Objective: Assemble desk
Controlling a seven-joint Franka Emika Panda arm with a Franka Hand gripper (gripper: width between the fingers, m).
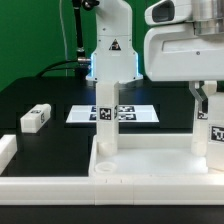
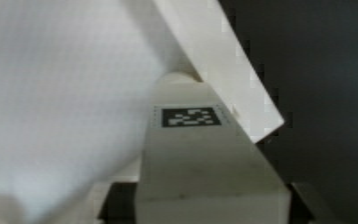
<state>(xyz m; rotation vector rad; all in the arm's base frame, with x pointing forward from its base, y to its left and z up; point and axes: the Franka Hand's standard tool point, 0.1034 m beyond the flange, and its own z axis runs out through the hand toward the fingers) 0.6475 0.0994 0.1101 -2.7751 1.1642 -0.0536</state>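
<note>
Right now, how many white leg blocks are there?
4: loose leg lying at the exterior view's left; standing leg upright on the tabletop, centre; gripped leg in the tool at that view's right; another standing upright behind it. More may be hidden.

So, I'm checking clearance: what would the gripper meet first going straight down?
First the upright leg the gripper seems clamped on; past that, probably the tabletop, though depth is unclear.

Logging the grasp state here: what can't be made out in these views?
1. The claw: exterior view, the frame edge cuts it off; open or shut is unclear.
2. The leg below it: same view, partly cut off by that edge.
3. Wrist view: blurred; the leg takes up the centre, hiding part of the tabletop.
</note>
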